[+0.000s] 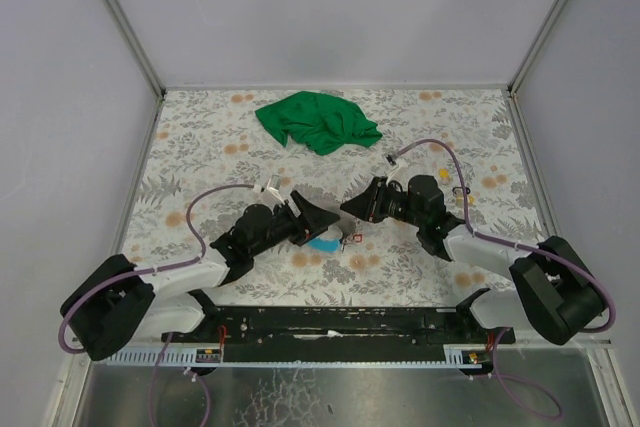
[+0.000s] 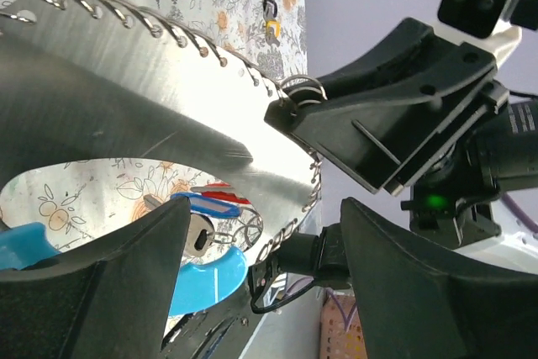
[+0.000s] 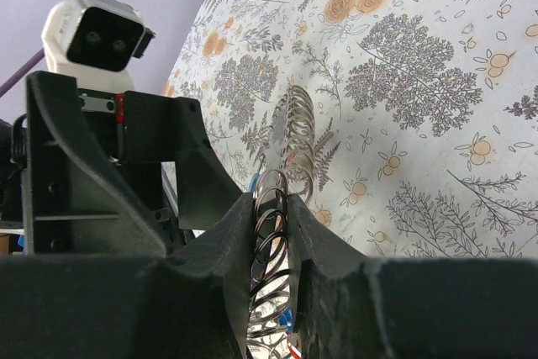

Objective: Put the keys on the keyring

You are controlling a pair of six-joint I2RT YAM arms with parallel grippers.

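**A:** Nearest the right wrist camera are the right gripper's [image 3: 271,208] own dark fingers. They are clenched on the keyring [image 3: 298,132], a loop of thin wire coils held up off the surface [image 3: 437,81].

**B:** How will it handle?

**A:** Light, I'd judge, and floppy rather than stiff. It's smooth metal that could slide between the pads. A hold close beside the opening should stop that end swinging. I can't make out the clip here.

**B:** And the left gripper [image 2: 265,208]?

**A:** Released, fingers spread, nothing held. Between them, down on the surface, lie the light-blue-tagged key [image 2: 206,279] and the red-tagged key [image 2: 223,199]. They are close together, near where the two grippers meet.

**B:** Where would you take a key?

**A:** By the plastic tag, I think. It's broader and less slick than the thin metal, and that leaves the metal end free for threading. The keys lie flat, so a pinch probably needs a fingertip working under an edge. They weigh little and would flick away easily.

**B:** Room to move?

**A:** From above, the grippers are nose to nose mid-surface, and that's the tight spot. The green cloth [image 1: 318,122] lies well apart toward the back. Small yellow items [image 1: 443,175] sit off beside the right arm. The pale walls [image 1: 60,97] stand well clear of both grippers.
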